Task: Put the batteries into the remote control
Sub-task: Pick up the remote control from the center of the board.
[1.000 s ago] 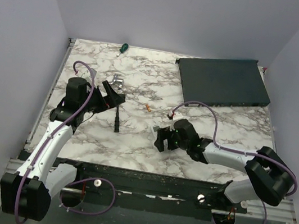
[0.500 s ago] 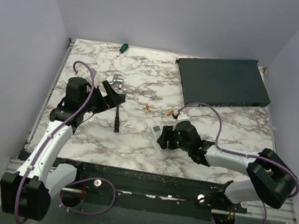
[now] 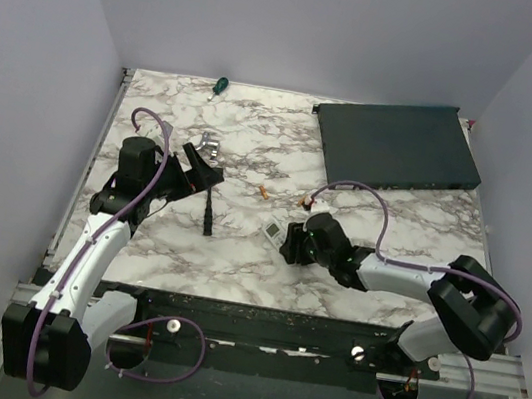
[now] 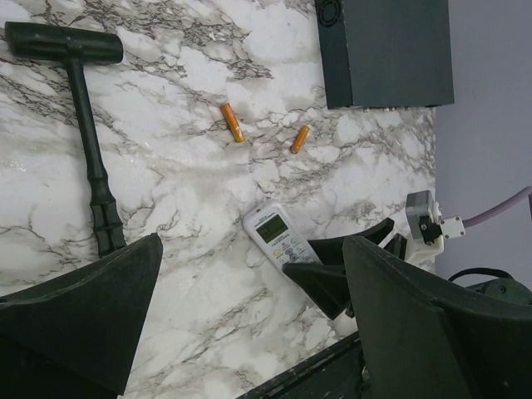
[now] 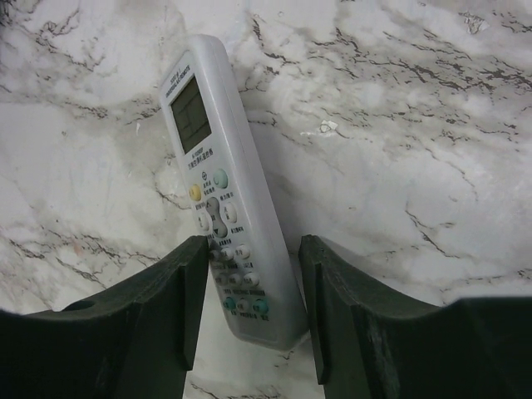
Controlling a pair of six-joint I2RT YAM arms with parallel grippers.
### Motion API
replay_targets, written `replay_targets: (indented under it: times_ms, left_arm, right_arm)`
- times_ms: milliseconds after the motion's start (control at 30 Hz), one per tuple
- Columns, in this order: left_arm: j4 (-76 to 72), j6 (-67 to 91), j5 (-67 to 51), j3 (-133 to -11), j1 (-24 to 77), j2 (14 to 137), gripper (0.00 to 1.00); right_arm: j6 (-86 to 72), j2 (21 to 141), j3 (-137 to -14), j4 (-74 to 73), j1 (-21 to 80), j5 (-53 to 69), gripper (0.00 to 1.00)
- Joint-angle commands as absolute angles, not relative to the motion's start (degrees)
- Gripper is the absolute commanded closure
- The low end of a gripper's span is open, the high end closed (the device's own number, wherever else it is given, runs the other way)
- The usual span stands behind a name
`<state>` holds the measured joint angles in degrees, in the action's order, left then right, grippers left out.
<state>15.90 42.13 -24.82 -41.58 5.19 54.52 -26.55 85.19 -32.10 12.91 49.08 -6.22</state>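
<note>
The white remote control (image 5: 220,191) lies face up on the marble, also in the top view (image 3: 271,229) and in the left wrist view (image 4: 278,235). My right gripper (image 5: 253,243) has its two fingers pressed against the long sides of the remote's button end, and that end looks slightly tipped. Two orange batteries (image 4: 233,122) (image 4: 300,138) lie loose beyond the remote, apart from each other (image 3: 263,192) (image 3: 303,203). My left gripper (image 4: 249,249) hangs wide open above the table at the left (image 3: 200,171), holding nothing.
A large dark flat box (image 3: 396,144) fills the back right. A green-handled screwdriver (image 3: 219,84) lies at the back edge and a silver bracket (image 3: 207,142) sits near the left gripper. A black T-shaped tool (image 4: 87,141) lies left of the batteries.
My right gripper's jaws have narrowed from wide open onto the remote's sides, and the remote has shifted slightly left. The left arm has not moved.
</note>
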Motion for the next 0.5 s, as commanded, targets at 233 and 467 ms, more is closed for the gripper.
replay_targets:
  times_ms: [233, 467]
  left_arm:
    - [14.4, 42.9, -26.5, -42.0, 4.7, 54.9, 0.08]
    - [14.1, 43.1, -26.5, -41.8, 4.7, 54.9, 0.07]
  right_arm:
    - [-24.4, 88.7, -34.4, 8.9, 49.3, -7.4, 0.58]
    - [-22.9, 89.9, -35.7, 7.6, 49.4, -6.3, 0.74]
